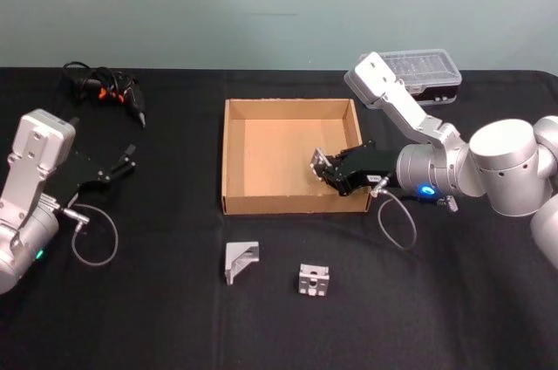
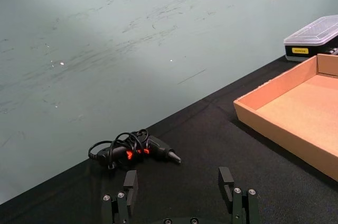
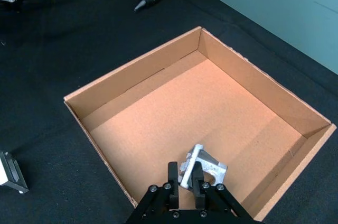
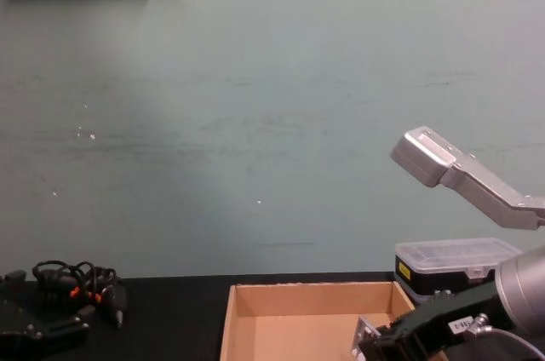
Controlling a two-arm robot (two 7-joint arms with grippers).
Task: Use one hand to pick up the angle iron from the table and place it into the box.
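The right black gripper [image 1: 324, 169] pinched a silver metal angle iron [image 3: 205, 165] low inside the tan cardboard box [image 1: 288, 202], near its right front corner; only the release seemed left. The left black gripper [image 1: 122, 163] sat spread apart at the left of the black table [image 1: 174, 326]

You have a tan box [image 1: 228, 156] on the matte black worktop [image 1: 157, 318], a silver angle iron [image 3: 209, 164] in the black right end effector [image 3: 185, 174], and a pale green wall [image 1: 261, 3] at twelve o'clock.

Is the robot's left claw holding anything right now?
No, the left gripper is open, and between its two fingers there is just the black table.
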